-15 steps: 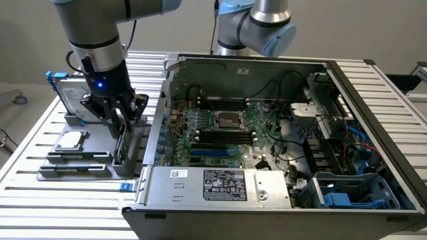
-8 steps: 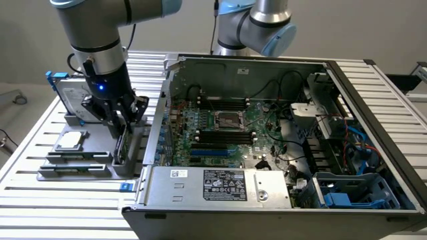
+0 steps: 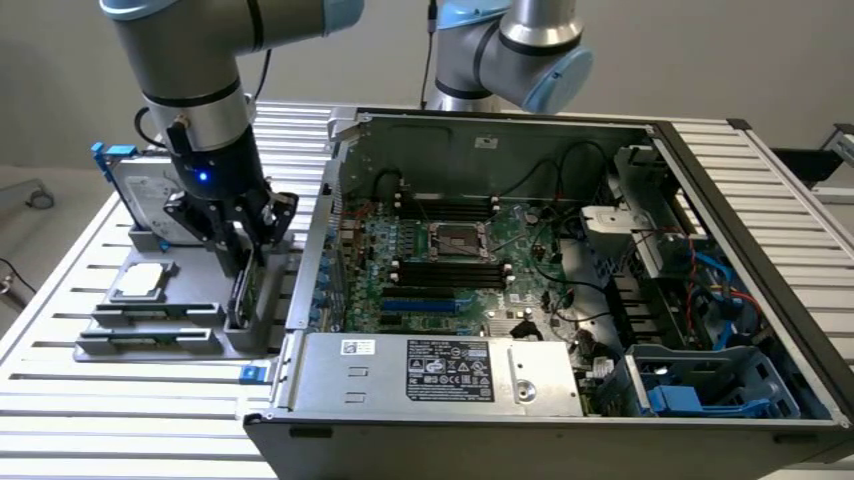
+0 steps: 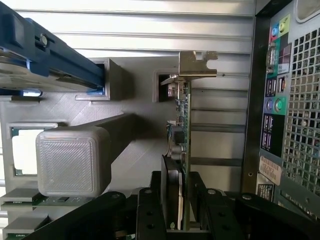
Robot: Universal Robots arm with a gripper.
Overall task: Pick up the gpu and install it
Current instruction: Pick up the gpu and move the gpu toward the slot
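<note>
The gpu (image 3: 244, 292) stands on edge in a slot of the grey holder (image 3: 147, 342), just outside the open computer case at the exterior view's left. My gripper (image 3: 238, 250) reaches down over it from above. In the wrist view the gpu (image 4: 185, 115) shows its thin green board, with the silver end bracket at the far end and the black cover down between my fingers. The gripper (image 4: 176, 202) has a black finger on each side of the card, not yet shut on it. The card still sits in its slot.
A silver hard drive in a blue frame (image 3: 134, 185) stands at the holder's back, and a small square silver chip (image 3: 143, 281) lies on the holder in front of it. The case wall (image 3: 310, 250) rises right beside the card, with the motherboard (image 3: 454, 265) inside. A second arm (image 3: 514, 50) stands behind the case.
</note>
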